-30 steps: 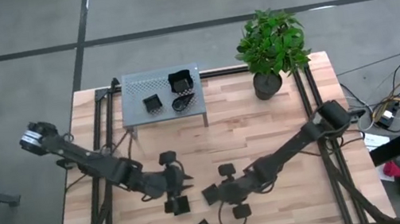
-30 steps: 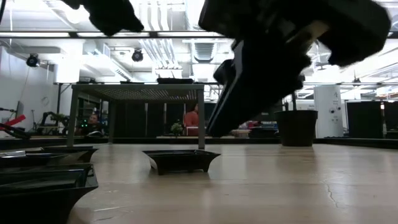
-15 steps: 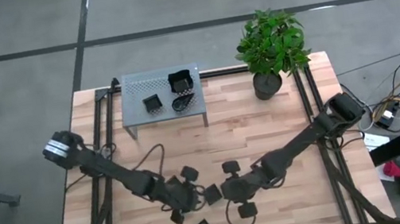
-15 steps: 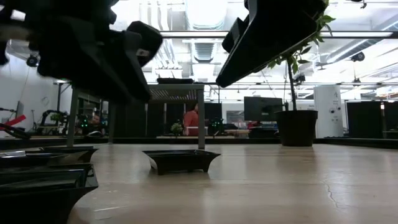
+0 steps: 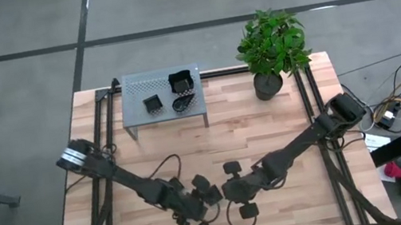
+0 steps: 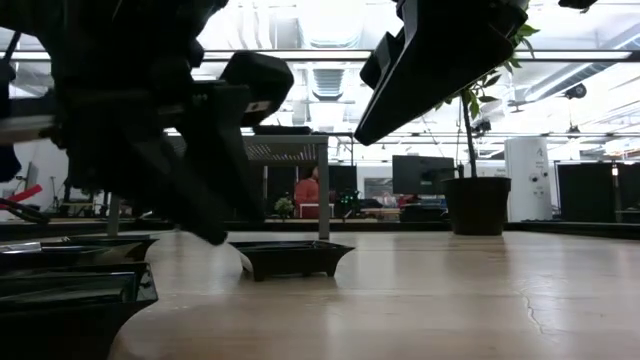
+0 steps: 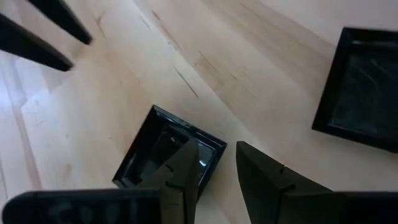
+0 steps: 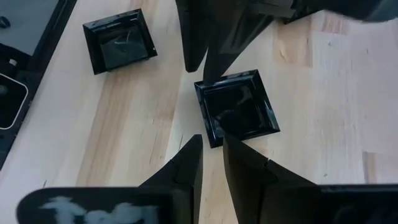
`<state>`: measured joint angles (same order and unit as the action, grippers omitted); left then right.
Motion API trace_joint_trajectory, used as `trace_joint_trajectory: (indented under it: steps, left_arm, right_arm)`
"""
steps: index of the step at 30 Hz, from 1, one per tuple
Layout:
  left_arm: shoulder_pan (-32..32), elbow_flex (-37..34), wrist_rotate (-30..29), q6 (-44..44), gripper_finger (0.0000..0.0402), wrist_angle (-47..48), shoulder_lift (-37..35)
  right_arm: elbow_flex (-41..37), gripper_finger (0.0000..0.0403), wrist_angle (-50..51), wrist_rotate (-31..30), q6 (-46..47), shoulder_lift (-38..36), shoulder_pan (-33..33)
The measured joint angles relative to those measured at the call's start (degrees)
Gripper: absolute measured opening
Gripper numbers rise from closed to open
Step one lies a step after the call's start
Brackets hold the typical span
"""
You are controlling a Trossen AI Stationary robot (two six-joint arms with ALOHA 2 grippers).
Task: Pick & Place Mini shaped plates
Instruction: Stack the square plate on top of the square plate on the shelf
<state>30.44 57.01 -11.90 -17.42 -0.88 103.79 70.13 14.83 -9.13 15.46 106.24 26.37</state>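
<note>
Left hand (image 5: 202, 211) has moved lower, fingers slightly apart over small glossy black square plate (image 7: 168, 155) at front of light wooden surface (image 5: 251, 128). Right hand (image 5: 221, 194) slightly higher beside it, fingers slightly apart, empty, above another square plate (image 8: 237, 107). No readable writing.

plates on rack (image 5: 163, 102): 3 | plates on table: 2+ seen | plant (image 5: 271, 43): 1 | arms: 2
</note>
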Motion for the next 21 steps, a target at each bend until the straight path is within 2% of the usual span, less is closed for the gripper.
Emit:
trace_joint_trajectory:
  steps: [5, 9, 21]
  left_arm:
    - [-0.08, 0.16, -0.47, -1.01, 0.0103, 0.35, 0.52]
    - [-0.11, 0.01, -4.59, -1.94, 0.0097, 1.08, 0.52]
    - [-0.2, -0.02, -4.59, -0.88, 0.0065, 2.24, 0.85]
  right_arm:
    - [-0.02, 0.0059, -0.01, -0.01, 0.0, 0.0, -0.01]
    - [-0.02, 0.0057, -0.02, -0.02, -0.02, 0.0, -0.02]
    - [-0.02, 0.0056, -0.17, 0.0, -0.02, 0.0, -0.02]
